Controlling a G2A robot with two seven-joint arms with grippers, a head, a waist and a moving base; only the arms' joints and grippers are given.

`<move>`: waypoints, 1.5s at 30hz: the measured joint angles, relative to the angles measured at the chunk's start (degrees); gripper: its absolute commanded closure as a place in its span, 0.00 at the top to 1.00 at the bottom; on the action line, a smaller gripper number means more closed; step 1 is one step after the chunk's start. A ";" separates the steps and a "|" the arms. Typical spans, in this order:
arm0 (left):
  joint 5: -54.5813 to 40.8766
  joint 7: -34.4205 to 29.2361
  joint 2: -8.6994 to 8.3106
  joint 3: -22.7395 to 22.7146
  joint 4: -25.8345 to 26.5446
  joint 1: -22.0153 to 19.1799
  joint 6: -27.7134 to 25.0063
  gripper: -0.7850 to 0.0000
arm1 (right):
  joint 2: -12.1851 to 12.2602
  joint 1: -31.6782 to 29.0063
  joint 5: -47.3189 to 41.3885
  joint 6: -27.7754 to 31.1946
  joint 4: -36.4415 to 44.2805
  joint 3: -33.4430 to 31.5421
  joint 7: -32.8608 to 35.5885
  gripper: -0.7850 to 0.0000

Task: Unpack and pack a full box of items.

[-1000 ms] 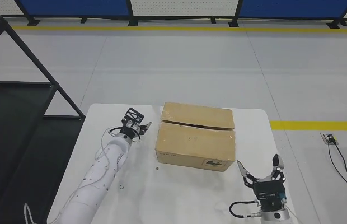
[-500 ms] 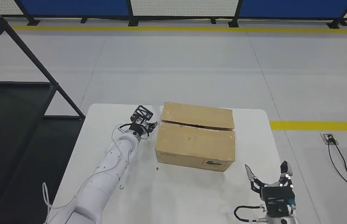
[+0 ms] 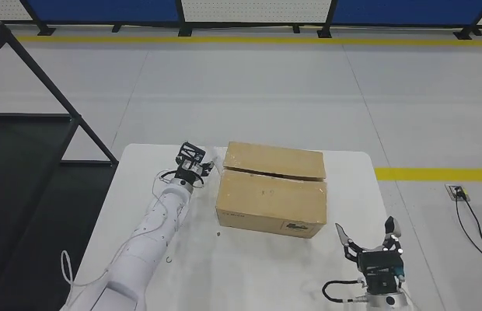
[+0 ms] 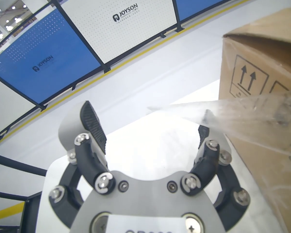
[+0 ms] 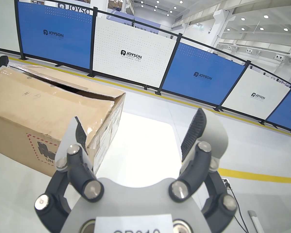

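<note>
The box (image 3: pixel 272 190) sits toward the far edge of the worktop (image 3: pixel 249 272), flaps down, bare surface on my near side. My left tool (image 3: pixel 194 159) hovers beside its far left corner, spread wide, gripping nothing; a clear tape strip (image 4: pixel 232 112) seems to brush it. My right tool (image 3: pixel 367 233) hangs wide open, empty, off the near right corner.

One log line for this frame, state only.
box: on table, flaps down | left gripper: open, at box corner, beside loose clear tape | right gripper: open, apart from box
</note>
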State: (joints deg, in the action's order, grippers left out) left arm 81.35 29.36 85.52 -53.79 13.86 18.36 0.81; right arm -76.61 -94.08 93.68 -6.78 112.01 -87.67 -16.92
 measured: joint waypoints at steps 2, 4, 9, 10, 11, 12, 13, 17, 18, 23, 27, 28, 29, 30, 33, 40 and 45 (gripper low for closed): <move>-1.01 1.14 -0.13 -0.60 -0.18 0.08 0.51 1.00 | 0.01 0.33 0.08 0.28 -0.07 0.07 0.19 1.00; -2.08 2.29 -0.28 -1.24 -0.15 0.19 1.12 1.00 | 0.02 0.75 0.15 0.71 -0.24 0.18 0.41 1.00; -3.43 4.54 -0.67 -2.32 0.45 0.42 2.61 1.00 | 0.04 1.67 0.26 1.50 -0.61 0.36 0.73 1.00; -3.74 4.93 -0.76 -2.55 0.57 0.46 2.81 1.00 | 0.04 1.78 0.27 1.58 -0.68 0.38 0.75 1.00; -4.03 5.35 -0.86 -2.79 0.70 0.49 2.95 1.00 | 0.04 1.88 0.31 1.67 -0.74 0.40 0.77 1.00; -4.32 5.90 -1.00 -3.07 0.88 0.52 3.13 1.00 | 0.05 1.98 0.32 1.77 -0.80 0.41 0.77 1.00; -4.51 6.26 -1.10 -3.28 1.03 0.55 3.24 1.00 | 0.05 2.04 0.28 1.83 -0.84 0.42 0.75 1.00; -4.95 7.50 -1.59 -4.01 1.64 0.74 3.60 1.00 | 0.06 2.21 0.25 2.10 -1.01 0.45 0.60 1.00; -5.06 7.84 -1.74 -4.23 1.86 0.85 3.73 1.00 | 0.06 2.27 0.21 2.15 -1.07 0.46 0.58 1.00; -5.63 9.58 -2.34 -5.23 2.83 1.67 5.10 1.00 | 0.07 2.57 0.27 2.40 -1.16 0.61 0.57 1.00; -5.75 11.53 -2.93 -6.08 3.72 3.10 7.19 1.00 | 0.07 2.87 0.56 2.56 -1.12 0.84 0.79 1.00; -5.79 11.82 -3.09 -6.28 3.88 3.43 7.40 1.00 | 0.07 2.97 0.66 2.64 -1.12 0.90 0.91 1.00; -5.82 12.10 -3.26 -6.51 4.04 3.74 7.70 1.00 | 0.08 3.09 0.78 2.73 -1.12 0.93 1.02 1.00; -5.80 12.44 -3.50 -6.80 4.26 4.16 8.16 1.00 | 0.09 3.27 0.90 2.84 -1.10 0.99 1.15 1.00; -5.77 12.76 -4.11 -7.56 4.81 5.15 9.05 1.00 | 0.11 3.74 1.22 3.26 -1.04 1.24 1.40 1.00; -6.83 12.04 -5.33 -9.69 6.42 7.31 10.94 1.00 | 0.15 4.79 2.09 4.07 -1.03 1.85 1.88 1.00; -8.04 12.48 -6.17 -11.58 8.81 9.28 12.49 1.00 | 0.19 5.14 2.35 4.51 -1.09 2.00 1.86 1.00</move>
State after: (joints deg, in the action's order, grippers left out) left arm 73.30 41.84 79.36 -65.37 22.67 27.64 13.31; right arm -76.42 -88.94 96.03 -2.27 110.91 -85.67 -15.07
